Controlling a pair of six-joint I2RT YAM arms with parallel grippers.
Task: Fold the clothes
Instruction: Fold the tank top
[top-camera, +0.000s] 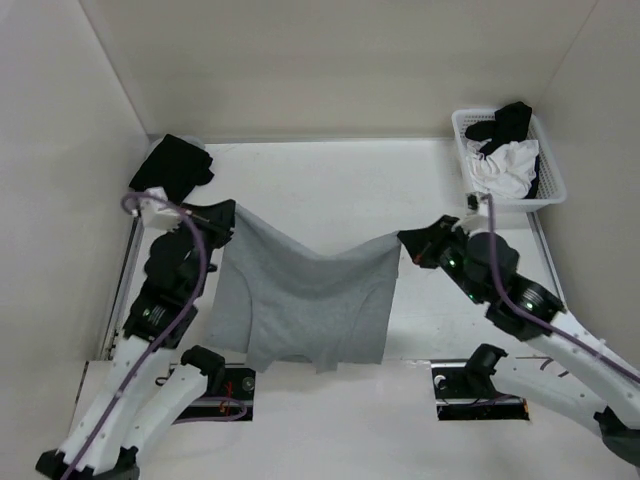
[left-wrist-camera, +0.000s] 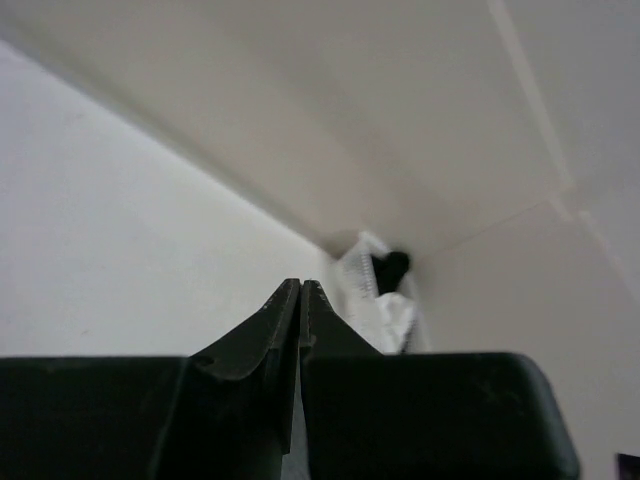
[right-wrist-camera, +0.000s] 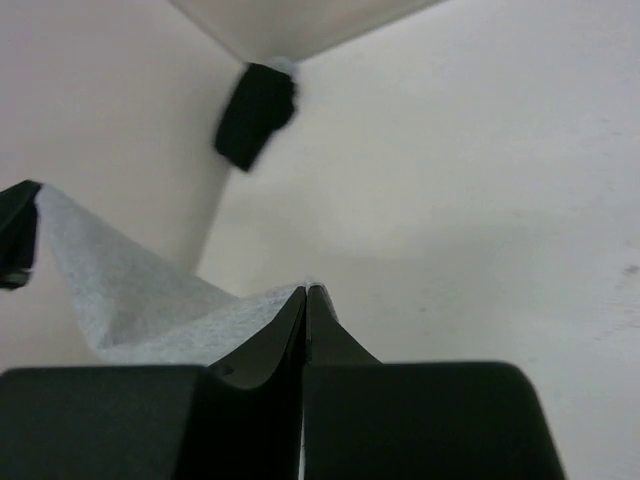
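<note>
1. Hanging between the two arms in the middle of the top view, the grey garment is held up by its upper edge, which sags in a shallow dip between the two gripped corners.
2. The left gripper pinches the garment's upper left corner. In the left wrist view its fingers are nearly closed, and the cloth between them can hardly be made out there.
3. The right gripper pinches the upper right corner, jaws pressed together. Grey fabric runs from its tips toward the left edge of the right wrist view.
4. The garment's neck and shoulder end falls toward the bottom of the top view, near the front edge of the white table. Whether this end rests on the table cannot be told.
5. A black cloth bundle sits in the upper left corner, near the left gripper.
6. A white basket in the upper right holds a white garment and some black cloth.
</note>
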